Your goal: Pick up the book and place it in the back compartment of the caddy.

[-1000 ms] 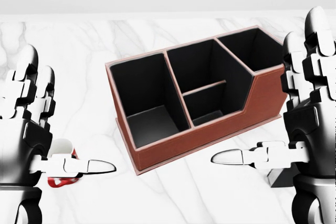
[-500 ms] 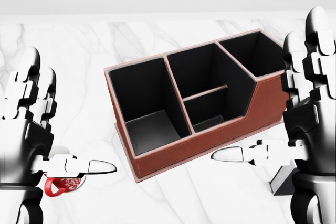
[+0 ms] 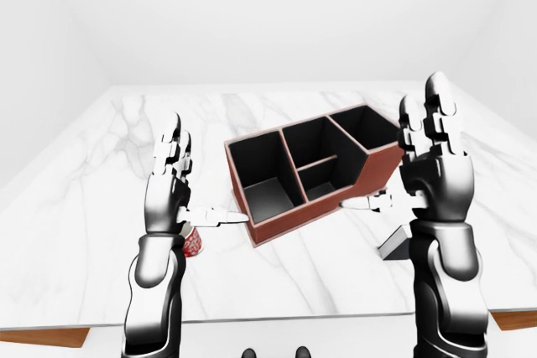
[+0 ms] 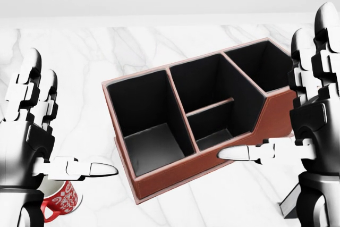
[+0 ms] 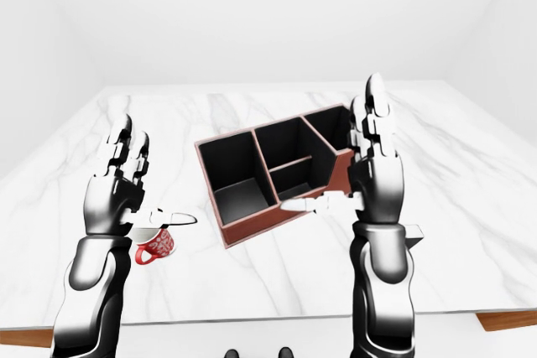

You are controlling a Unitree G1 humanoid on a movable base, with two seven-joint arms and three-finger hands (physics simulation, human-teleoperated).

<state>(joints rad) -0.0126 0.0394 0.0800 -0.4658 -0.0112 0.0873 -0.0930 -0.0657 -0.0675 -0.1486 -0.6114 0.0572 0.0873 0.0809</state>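
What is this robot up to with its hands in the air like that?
Nothing is being held at this moment. The left hand and right hand are both raised with fingers spread open, on either side of a brown caddy with black compartments, all empty, on a white marble table. A red patterned mug sits below the left hand. A dark-edged object, partly hidden behind the right arm, may be the book; it lies untouched.

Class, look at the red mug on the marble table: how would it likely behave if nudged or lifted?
The red mug stands upright on a broad base, so it probably slides rather than tips. Its handle offers a grip. It looks ceramic, likely stiff and breakable if dropped on the marble table.
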